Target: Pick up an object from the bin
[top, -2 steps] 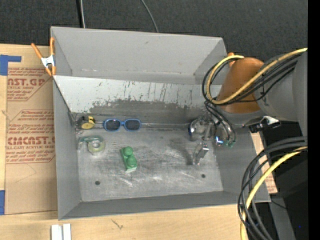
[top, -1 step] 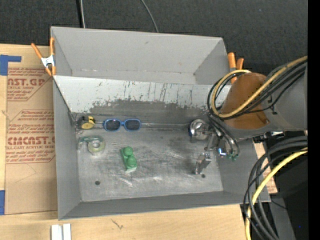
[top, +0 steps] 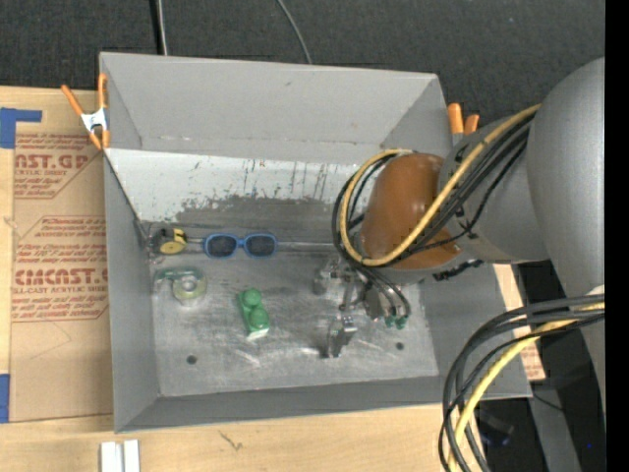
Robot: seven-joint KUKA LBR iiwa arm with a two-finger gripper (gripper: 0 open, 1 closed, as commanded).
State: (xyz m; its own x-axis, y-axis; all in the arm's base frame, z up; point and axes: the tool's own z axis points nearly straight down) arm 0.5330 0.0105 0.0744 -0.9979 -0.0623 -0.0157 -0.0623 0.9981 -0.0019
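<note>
Camera view: the small dark-green fittings of the gripper's own hoses are just right of the end effector (top: 344, 330), and a green plastic block (top: 254, 314) lies well to its left. The arm (top: 570, 165) reaches in from the right with the wrist angled down, low over the floor. Whether the end effector is open or closed cannot be told.

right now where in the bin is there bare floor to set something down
Bare floor runs along the near wall of the bin, and between the green block and the gripper. Crowded: the far left, with blue sunglasses, yellow piece and clear roll.
</note>
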